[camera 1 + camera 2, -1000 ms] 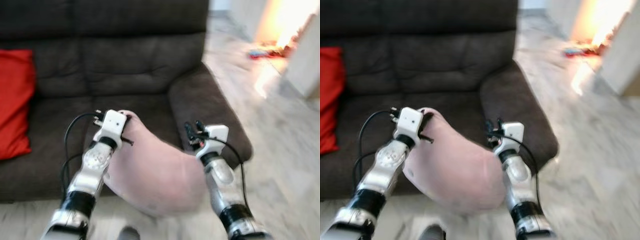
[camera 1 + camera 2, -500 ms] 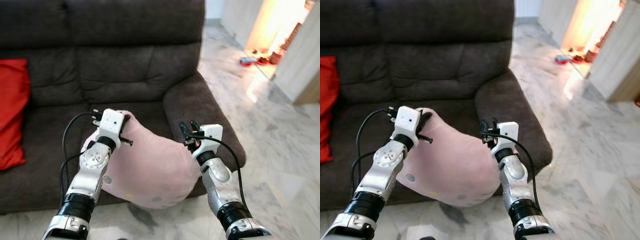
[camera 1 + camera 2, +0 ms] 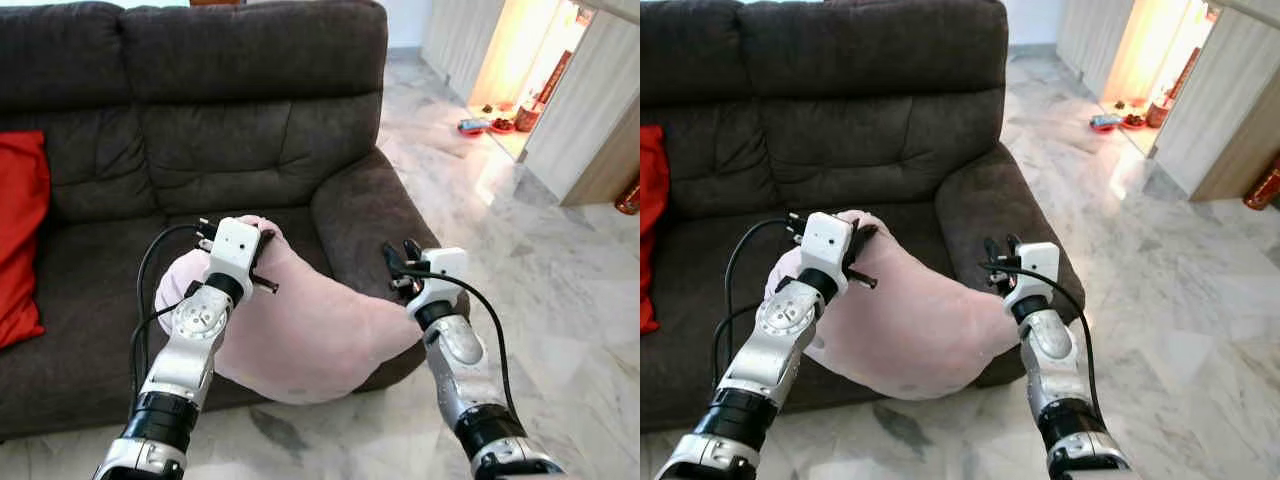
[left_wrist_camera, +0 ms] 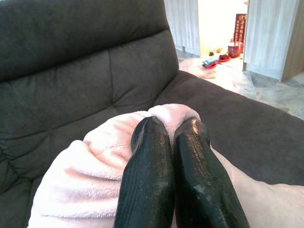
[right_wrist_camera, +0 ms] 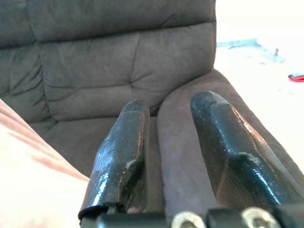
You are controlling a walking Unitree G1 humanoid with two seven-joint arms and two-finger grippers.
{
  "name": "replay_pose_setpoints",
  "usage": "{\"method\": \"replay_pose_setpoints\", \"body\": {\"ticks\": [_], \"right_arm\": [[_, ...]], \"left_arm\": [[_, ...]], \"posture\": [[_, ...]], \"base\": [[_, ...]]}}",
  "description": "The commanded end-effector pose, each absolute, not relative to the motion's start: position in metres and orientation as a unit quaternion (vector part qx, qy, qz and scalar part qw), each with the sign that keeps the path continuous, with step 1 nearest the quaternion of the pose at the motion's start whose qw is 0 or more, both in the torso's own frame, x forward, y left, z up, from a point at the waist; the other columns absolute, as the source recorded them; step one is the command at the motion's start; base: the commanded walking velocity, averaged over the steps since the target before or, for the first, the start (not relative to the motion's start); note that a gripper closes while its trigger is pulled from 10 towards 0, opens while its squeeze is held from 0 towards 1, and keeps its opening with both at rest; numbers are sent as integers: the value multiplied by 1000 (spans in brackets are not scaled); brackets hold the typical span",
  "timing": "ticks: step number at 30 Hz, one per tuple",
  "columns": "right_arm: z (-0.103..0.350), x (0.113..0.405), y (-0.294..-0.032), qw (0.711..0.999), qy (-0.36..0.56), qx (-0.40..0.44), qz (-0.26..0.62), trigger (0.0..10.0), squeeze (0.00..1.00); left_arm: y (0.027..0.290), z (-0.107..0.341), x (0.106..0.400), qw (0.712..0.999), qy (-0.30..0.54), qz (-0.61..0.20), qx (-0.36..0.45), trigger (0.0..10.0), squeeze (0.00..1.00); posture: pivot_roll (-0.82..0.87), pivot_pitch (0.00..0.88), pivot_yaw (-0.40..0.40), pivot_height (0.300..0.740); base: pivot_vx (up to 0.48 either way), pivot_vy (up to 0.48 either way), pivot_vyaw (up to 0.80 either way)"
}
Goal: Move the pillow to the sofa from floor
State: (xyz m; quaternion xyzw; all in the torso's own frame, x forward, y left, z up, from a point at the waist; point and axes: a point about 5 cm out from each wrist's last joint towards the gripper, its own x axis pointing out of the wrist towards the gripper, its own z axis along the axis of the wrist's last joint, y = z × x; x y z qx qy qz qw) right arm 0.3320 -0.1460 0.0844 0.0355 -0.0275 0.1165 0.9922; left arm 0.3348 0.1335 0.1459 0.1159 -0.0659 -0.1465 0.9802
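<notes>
Two hands carry the soft pale-pink plush pillow [image 3: 300, 330] over the dark-brown fabric sofa [image 3: 250, 110] seat: left hand [image 4: 166, 130] pinches its far corner closed, right hand [image 5: 166, 118], fingers parted, empty, props its right side

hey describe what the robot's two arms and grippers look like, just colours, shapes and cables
Both arms are silver metal segments with black bands at the joints. Each wrist ends in a boxy white housing, with a looping black cable running along the arm. The left gripper and right gripper each have two long, rounded black fingers with a slightly glossy, textured surface. Silver screws sit at the right fingers' base.
</notes>
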Motion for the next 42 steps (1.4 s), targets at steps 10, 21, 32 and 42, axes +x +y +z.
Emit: {"method": "replay_pose_setpoints", "body": {"ticks": [10,21,32,42], "right_arm": [[77,330,-152,992,10,8,122,10000,0],[38,319,-179,970,188,-72,139,10000,0],[24,319,-175,958,263,113,20,10000,0],[11,311,-177,939,305,162,-2,10000,0]], "left_arm": [[129,175,334,976,-121,-142,109,10000,0],[134,177,333,977,-120,-137,109,10000,0],[133,179,334,978,-121,-135,103,10000,0],[132,179,334,978,-122,-136,101,10000,0]], "posture": [[115,0,-35,740],[110,0,-45,740],[113,0,-49,740],[115,0,-51,740]], "base": [[0,0,0],[0,0,0],[0,0,0],[0,0,0]]}}
